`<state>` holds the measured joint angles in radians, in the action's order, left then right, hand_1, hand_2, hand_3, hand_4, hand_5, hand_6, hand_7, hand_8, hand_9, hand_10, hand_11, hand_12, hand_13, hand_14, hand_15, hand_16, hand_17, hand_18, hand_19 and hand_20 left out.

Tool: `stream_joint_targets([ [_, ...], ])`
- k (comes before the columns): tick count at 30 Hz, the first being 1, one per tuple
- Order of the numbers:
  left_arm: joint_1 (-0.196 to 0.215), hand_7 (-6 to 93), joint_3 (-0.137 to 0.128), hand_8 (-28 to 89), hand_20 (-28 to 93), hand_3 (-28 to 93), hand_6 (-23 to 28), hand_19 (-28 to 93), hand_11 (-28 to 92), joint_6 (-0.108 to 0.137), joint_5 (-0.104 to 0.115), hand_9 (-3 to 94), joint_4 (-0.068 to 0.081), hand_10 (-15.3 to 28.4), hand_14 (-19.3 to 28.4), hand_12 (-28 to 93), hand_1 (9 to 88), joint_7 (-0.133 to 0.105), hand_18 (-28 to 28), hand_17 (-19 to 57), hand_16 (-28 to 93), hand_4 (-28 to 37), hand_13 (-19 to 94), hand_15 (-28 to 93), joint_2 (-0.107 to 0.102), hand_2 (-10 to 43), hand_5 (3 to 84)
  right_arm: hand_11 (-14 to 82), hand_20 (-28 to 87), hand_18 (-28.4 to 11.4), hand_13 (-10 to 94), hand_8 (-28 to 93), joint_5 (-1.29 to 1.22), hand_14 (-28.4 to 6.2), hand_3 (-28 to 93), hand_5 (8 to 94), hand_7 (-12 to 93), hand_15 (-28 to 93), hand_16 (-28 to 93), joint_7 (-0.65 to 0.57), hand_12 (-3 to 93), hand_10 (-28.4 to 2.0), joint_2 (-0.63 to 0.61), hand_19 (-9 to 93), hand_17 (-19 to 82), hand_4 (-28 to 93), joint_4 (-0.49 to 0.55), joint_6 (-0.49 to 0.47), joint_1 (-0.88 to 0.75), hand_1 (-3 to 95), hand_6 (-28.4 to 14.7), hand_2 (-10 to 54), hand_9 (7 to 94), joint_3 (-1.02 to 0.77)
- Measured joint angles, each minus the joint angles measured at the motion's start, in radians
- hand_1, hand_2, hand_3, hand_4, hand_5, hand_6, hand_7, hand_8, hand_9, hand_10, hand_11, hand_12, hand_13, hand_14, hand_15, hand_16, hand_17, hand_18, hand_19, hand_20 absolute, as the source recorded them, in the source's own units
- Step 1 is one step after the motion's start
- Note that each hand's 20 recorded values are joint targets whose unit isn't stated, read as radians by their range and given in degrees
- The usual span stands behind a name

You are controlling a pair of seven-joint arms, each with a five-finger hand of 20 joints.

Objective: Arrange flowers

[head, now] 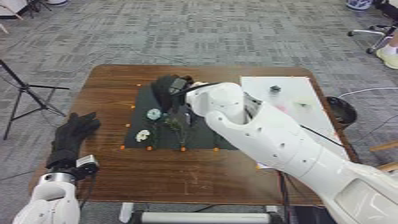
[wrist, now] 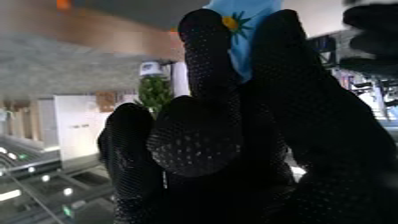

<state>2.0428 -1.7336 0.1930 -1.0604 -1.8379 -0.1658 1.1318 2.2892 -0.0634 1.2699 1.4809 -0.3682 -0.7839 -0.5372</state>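
Right hand (head: pixel 164 93) over dark mat (head: pixel 202 140), pinching blue flower (head: pixel 154 114). Left hand (head: pixel 73 134) at table's (head: pixel 133 182) left side, fingers loosely spread.

Tbl (head: pixel 204 172): brown wood, semi-gloss. On tbl: dk matt mat (head: pixel 202 142), smooth wht board (head: pixel 289 86). Round tbl: rough matt carpet (head: pixel 213 45). Over tbl: R hand (head: pixel 163 91), blk cloth w/ nubs.

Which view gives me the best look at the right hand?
The right wrist view: the right hand's black glove is close up, pinching a light blue flower. The head view shows it smaller, near the dark mat's far edge.
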Motion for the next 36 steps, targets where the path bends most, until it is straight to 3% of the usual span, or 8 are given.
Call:
stream_joint_targets([
  [17,-0.026,11.9,0.014,-6,18,58,4.7,12,21,-0.017,-0.002,49.1,0.012,15.4,18.8,12,19.1,0.017,12.4,6.0,2,-28.3,39,20,-0.002,13.6,50.3,10.8,60,-16.0,86,4,0.074,-2.6,58,75.6,19,66,33,-0.005,23.3,-9.3,0.006,93,57,-17,-0.056,0.021,-0.080,53.4,3.5,-8.3,81.6,-0.016],
  [23,-0.030,11.8,0.015,-6,18,58,4.7,12,20,-0.026,-0.003,48.9,0.013,15.4,18.9,12,18.7,0.024,12.6,5.7,2,-28.3,39,20,-0.002,13.5,50.0,13.1,60,-16.1,84,2,0.054,-3.1,61,66.8,18,66,33,-0.020,17.2,-11.1,0.006,93,56,-16,-0.056,0.025,-0.080,45.4,2.5,-8.3,74.3,-0.018],
  [28,-0.032,11.7,0.015,-6,18,58,4.7,13,20,-0.028,-0.003,48.8,0.013,15.4,19.1,12,19.0,0.026,13.0,5.4,2,-28.3,38,21,-0.003,13.5,49.9,11.8,59,-16.2,83,-10,0.048,-3.3,66,59.9,17,66,32,-0.022,16.6,-11.6,0.007,93,55,-16,-0.056,0.022,-0.080,39.9,3.1,-7.1,71.3,-0.023],
  [36,-0.033,11.8,0.015,-6,17,58,4.6,13,20,-0.031,-0.004,48.7,0.013,15.3,19.2,12,19.1,0.026,13.1,5.3,2,-28.3,38,21,-0.003,13.5,49.7,9.3,58,-16.5,84,-10,0.013,-3.5,67,52.9,14,64,32,-0.045,15.4,-13.4,0.002,93,55,-15,-0.052,0.011,-0.064,35.4,3.1,-9.3,66.9,-0.018],
])
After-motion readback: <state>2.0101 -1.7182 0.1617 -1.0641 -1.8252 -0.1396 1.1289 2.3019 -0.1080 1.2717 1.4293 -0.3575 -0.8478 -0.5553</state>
